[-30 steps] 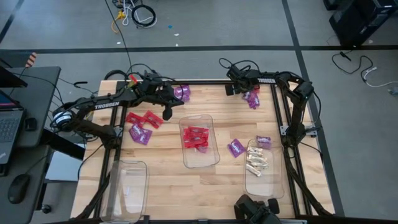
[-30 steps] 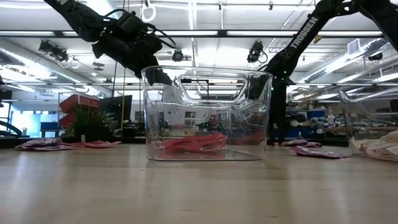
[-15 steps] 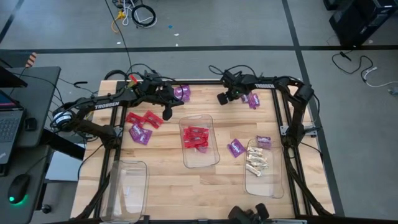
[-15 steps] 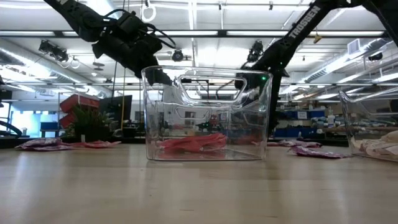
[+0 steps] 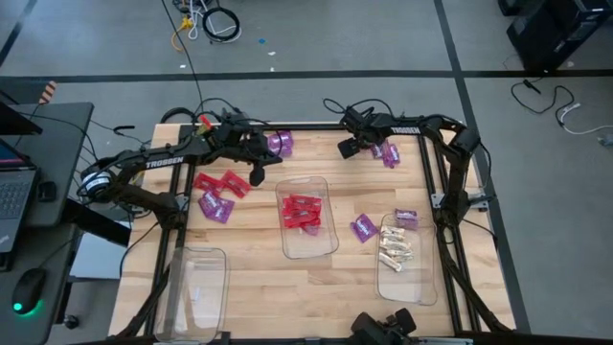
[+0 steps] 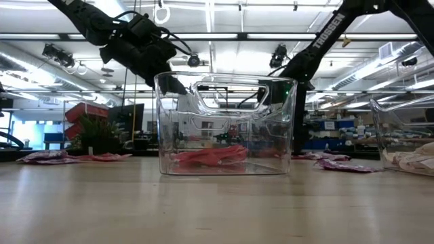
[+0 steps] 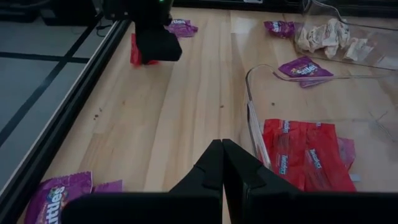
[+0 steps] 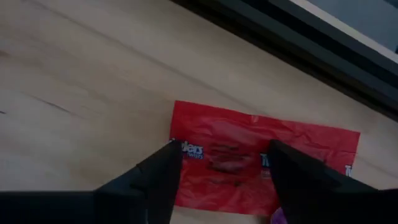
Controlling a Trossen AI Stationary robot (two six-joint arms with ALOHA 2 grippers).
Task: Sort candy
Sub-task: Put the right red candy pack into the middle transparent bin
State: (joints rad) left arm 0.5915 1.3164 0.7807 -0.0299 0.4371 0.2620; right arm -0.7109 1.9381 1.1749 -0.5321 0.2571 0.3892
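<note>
Your right gripper (image 8: 221,180) is spread wide, empty, straddling a red packet (image 8: 261,158) lying flat beneath it. Light, crinkly, slippery: pinch its middle.

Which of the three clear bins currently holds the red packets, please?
The middle bin, between the two arms, holds red packets; the right bin holds whitish pieces, the left bin looks empty.

Left gripper (image 5: 257,176) hangs with fingers pressed together, arm reaching in from the table's left edge. Right gripper (image 5: 346,149) hovers near the far edge, fingers (image 8: 163,180) spread.
</note>
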